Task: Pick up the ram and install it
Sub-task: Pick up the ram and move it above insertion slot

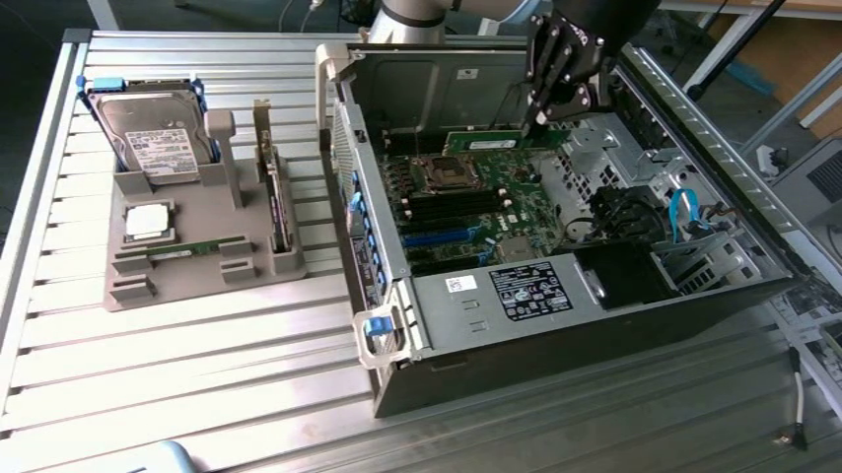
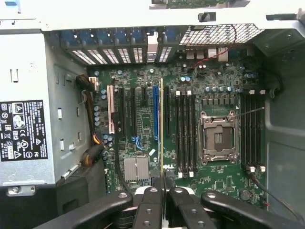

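The ram (image 1: 504, 141), a thin green circuit-board stick, hangs edge-down inside the open computer case (image 1: 394, 325), above the motherboard (image 1: 507, 212). My gripper (image 1: 542, 123) is shut on its top edge. In the wrist view the ram (image 2: 162, 124) appears edge-on as a thin line running out from between my black fingers (image 2: 151, 207). It hovers over the board beside the blue slot (image 2: 155, 112) and close to the black memory slots (image 2: 186, 133). Whether it touches a slot I cannot tell.
A grey holder (image 1: 197, 271) on the exterior view's left carries a hard drive (image 1: 152, 138), a silver processor chip (image 1: 148, 222), an expansion card (image 1: 276, 207) and another thin green stick (image 1: 184, 248). In the case are the processor socket (image 2: 218, 138), power supply (image 2: 24, 129) and cables (image 1: 684, 212).
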